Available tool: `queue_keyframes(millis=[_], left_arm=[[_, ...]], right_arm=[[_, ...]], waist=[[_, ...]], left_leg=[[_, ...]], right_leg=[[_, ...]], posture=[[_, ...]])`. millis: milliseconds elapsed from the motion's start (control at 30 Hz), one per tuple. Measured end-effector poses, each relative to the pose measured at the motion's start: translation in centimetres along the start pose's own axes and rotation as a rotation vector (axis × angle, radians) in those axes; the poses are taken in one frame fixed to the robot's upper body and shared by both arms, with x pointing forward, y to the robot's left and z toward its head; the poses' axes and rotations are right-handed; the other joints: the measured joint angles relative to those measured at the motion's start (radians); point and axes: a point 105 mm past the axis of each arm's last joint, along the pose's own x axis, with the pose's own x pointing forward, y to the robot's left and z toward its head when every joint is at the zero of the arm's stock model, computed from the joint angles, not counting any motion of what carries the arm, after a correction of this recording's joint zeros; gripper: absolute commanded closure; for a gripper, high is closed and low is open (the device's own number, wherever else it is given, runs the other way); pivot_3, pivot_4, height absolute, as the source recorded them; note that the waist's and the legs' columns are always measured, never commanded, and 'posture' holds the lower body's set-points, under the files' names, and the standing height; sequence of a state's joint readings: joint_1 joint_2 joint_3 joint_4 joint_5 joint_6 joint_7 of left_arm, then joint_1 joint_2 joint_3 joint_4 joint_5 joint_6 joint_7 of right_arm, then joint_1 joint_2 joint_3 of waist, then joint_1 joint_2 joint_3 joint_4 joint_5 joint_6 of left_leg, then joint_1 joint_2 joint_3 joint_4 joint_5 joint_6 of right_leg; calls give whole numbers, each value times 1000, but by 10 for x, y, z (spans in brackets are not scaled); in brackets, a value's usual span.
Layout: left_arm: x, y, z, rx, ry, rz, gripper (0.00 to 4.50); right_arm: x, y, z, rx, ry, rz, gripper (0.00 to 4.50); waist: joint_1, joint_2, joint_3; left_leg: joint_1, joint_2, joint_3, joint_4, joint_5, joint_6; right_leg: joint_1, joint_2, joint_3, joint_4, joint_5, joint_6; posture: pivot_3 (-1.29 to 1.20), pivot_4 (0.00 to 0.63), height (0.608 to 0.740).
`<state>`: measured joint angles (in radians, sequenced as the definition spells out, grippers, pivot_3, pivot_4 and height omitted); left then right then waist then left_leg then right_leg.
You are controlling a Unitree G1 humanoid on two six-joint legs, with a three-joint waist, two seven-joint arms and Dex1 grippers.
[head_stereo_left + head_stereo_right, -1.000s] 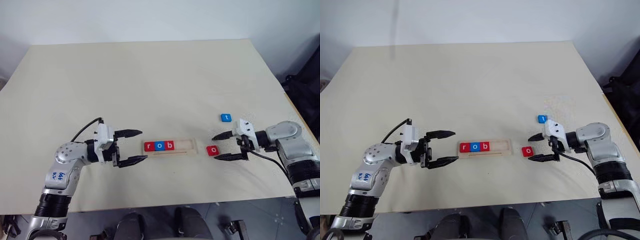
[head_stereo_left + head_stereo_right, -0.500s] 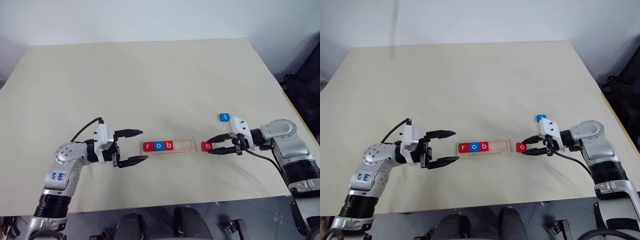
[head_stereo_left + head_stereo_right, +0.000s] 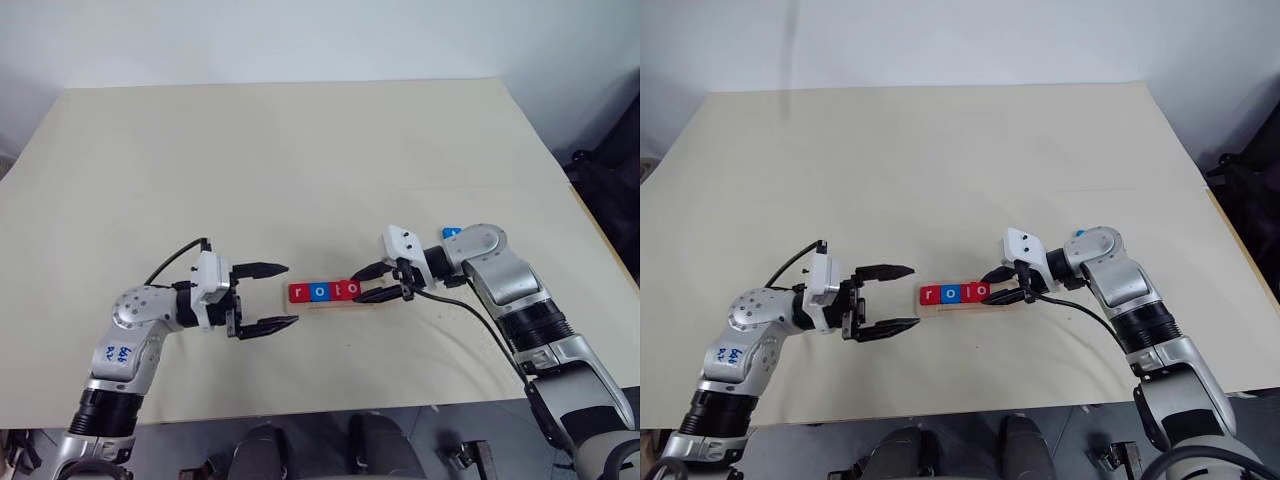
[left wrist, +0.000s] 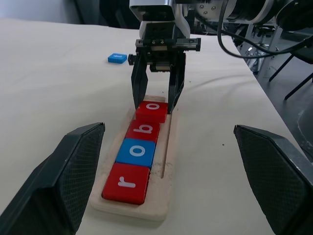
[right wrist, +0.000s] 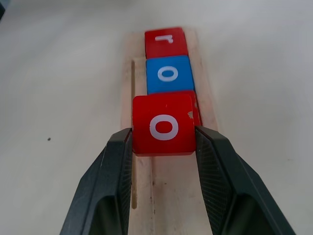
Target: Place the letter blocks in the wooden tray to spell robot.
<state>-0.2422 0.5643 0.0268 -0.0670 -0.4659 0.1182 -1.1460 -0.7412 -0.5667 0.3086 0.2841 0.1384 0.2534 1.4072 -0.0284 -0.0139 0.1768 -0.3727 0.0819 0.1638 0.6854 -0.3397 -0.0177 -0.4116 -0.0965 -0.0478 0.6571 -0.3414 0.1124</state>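
On cream table, wooden tray is the landmark. L gripper sits just off tray's r-end, fingers spread, holding nothing. R gripper is over tray's other end, clamped on red o block. Block hangs above slot, overlapping red b; b, blue o & red r sit in a row in slot. Blue t block lies on table beyond tray's empty end, near. To do it well, I'd judge: shift o back off b toward empty end, keep it flat & square w/ slot walls, lower till seated, then release.
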Motion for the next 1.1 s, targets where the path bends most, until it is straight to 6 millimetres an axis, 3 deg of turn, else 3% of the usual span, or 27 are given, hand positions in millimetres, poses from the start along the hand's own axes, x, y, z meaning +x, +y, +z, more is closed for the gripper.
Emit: queue_keyframes(millis=[767,1033,1100], left_arm=[[-2,1,-1,-2,2,35,0],[-1,1,-1,-3,0,36,0],[-1,1,-1,-3,-1,36,0]], right_arm=[[-9,-6,-11,8,48,-18,3037],[-11,-3,-7,23,36,6,295],[-12,-4,-5,12,29,-1,34]], waist=[[-1,0,0],[-1,0,0],[-1,0,0]], left_leg=[[0,0,0,0,0,0],[0,0,0,0,0,0],[0,0,0,0,0,0]], right_leg=[[0,0,0,0,0,0],[0,0,0,0,0,0],[0,0,0,0,0,0]], posture=[[0,150,740],[0,150,740],[0,150,740]])
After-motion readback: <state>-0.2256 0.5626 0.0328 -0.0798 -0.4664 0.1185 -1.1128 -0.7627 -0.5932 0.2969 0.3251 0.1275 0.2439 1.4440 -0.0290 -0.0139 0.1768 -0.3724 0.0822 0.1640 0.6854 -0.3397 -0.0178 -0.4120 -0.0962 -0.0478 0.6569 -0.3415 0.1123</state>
